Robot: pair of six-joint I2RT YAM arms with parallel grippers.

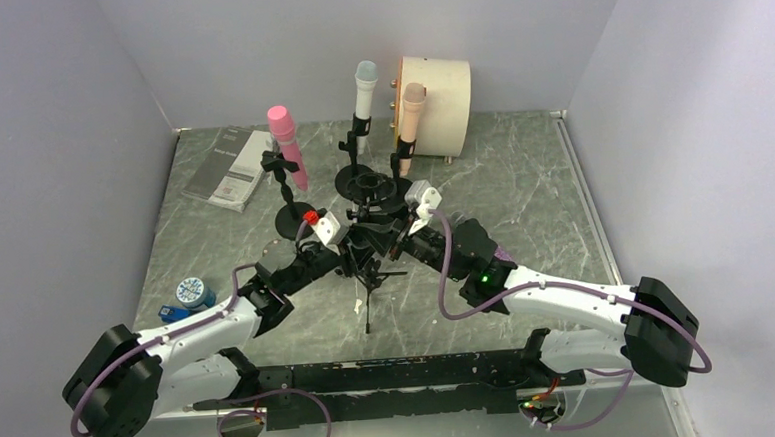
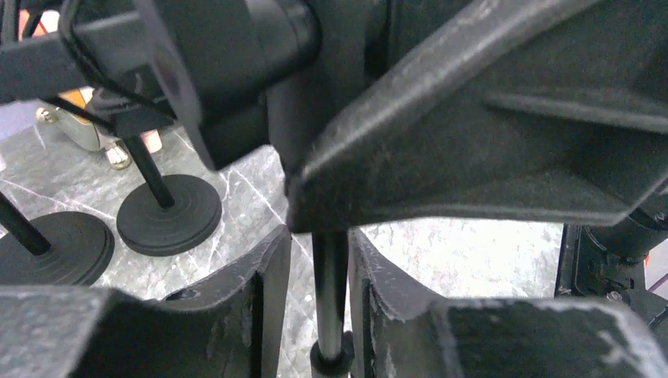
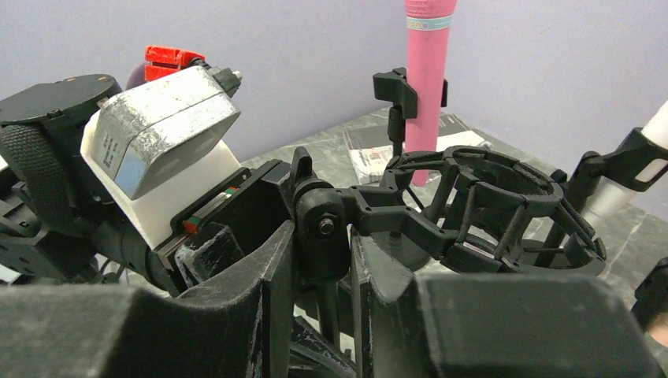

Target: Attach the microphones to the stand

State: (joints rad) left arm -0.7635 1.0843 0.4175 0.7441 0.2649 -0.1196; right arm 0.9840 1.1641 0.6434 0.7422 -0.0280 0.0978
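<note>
Where both arms meet at the middle of the tabletop (image 1: 521,171), the left pincer (image 2: 319,291) is narrowed around the stand's thin pole (image 2: 331,260). The right pincer (image 3: 321,276) pinches the pivot joint (image 3: 321,227) of the ring-shaped shock mount (image 3: 504,197). Toward the far edge, the pink microphone (image 1: 286,144), white microphone (image 1: 364,95) and peach microphone (image 1: 410,112) stand upright in clips.
</note>
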